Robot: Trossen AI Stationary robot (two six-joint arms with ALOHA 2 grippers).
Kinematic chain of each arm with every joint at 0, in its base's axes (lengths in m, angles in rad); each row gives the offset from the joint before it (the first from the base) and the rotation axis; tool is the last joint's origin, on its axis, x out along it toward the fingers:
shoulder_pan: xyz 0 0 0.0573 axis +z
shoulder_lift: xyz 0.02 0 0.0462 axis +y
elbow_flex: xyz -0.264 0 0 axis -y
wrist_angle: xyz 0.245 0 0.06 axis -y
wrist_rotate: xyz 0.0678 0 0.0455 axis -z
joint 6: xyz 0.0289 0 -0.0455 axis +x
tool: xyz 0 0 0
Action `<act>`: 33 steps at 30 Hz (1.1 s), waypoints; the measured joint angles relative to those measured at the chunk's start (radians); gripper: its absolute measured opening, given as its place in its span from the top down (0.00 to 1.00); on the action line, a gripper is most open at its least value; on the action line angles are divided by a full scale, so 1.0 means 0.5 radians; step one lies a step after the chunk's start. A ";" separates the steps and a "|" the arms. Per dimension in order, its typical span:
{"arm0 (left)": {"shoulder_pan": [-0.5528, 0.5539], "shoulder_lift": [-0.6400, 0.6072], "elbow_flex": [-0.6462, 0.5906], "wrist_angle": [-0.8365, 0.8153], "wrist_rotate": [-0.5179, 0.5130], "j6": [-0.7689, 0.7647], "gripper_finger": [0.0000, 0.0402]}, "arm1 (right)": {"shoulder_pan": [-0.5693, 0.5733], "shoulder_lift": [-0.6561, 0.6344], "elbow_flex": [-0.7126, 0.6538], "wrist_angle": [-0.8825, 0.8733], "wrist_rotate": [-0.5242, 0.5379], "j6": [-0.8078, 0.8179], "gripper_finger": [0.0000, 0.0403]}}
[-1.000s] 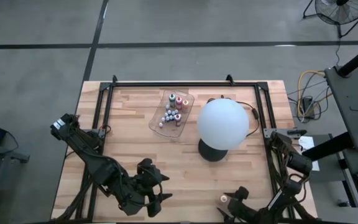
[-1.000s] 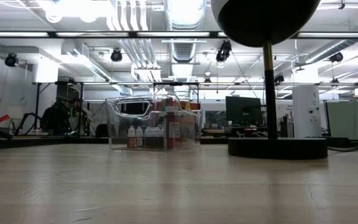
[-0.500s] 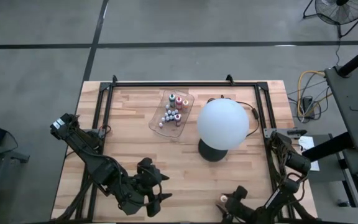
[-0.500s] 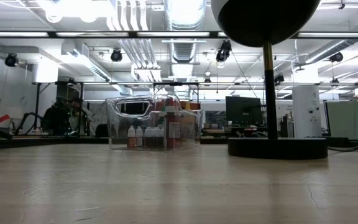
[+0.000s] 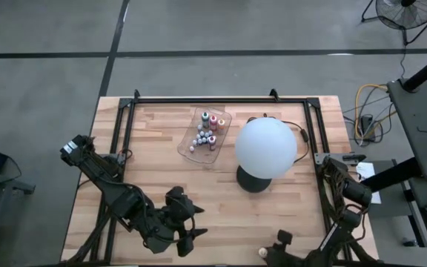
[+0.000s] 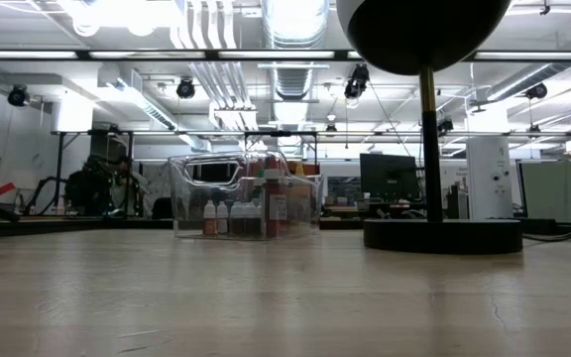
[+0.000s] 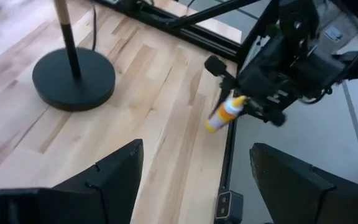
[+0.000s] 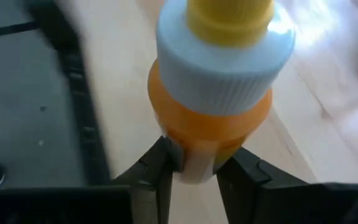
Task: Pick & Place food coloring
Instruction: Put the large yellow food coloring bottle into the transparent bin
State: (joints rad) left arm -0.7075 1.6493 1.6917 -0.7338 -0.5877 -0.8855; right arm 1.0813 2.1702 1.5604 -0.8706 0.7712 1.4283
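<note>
One food coloring bottle (image 8: 213, 93), orange with a white cap and a yellow tip, is in my right gripper (image 8: 191, 158), which is shut on it near the table's near edge, right of centre (image 5: 269, 252). The left wrist view shows this bottle (image 7: 224, 114) tilted, tip upward. Several more food coloring bottles stand in a clear plastic tray (image 5: 193, 152) at the far middle of the table, also seen in the low view (image 6: 181, 198). My left gripper (image 5: 191, 237) hovers open over the near left part of the table, its fingers wide apart (image 7: 194, 149). My right gripper pinches the bottle's orange body at its bottom end (image 8: 191, 149) between its two fingers (image 8: 157, 165). The fingers come from the table's right, slanting down, and lie along the bottle. The cap end (image 7: 211, 126) points upward; whether the bottle touches the table I cannot tell.
A lamp with a big white globe (image 5: 265, 147) on a round black base (image 7: 73, 78) stands right of the tray, its cord running to the far right. A black metal frame (image 5: 199, 100) borders the table. Bare wood lies between the two grippers.
My right gripper has shut on the orange bottle, which stood on the table near the near edge, and has drawn back toward that edge with it. The bottle has gone from upright to tilted.
</note>
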 joint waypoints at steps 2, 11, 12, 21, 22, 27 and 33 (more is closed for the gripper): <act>0.003 -0.001 0.000 0.024 0.000 0.074 0.34 | -0.003 -0.021 0.088 -0.007 -0.006 -0.166 0.79; 0.037 -0.001 0.000 0.063 0.008 0.141 0.34 | -0.026 -0.049 0.466 -0.229 -0.013 -0.524 0.77; 0.044 -0.002 0.000 0.063 0.027 0.126 0.34 | -0.026 -0.049 0.502 -0.321 -0.020 -0.511 0.77; 0.151 -0.002 0.112 0.029 0.255 0.365 0.35 | -0.088 -0.049 0.924 -0.716 -0.132 -0.731 0.77; 0.162 -0.002 0.136 0.020 0.269 0.416 0.35 | -0.106 -0.049 0.970 -0.717 -0.163 -0.771 0.77; 0.209 -0.003 0.276 -0.128 0.315 0.636 0.35 | -0.206 -0.049 1.134 -0.750 -0.279 -0.951 0.77; 0.237 -0.003 0.410 -0.271 0.359 0.886 0.35 | -0.345 -0.049 1.247 -0.868 -0.243 -1.028 0.77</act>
State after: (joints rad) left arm -0.5888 1.6478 1.8966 -0.8692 -0.4084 -0.4426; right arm 0.9086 2.1456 2.1840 -1.3048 0.6495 0.9143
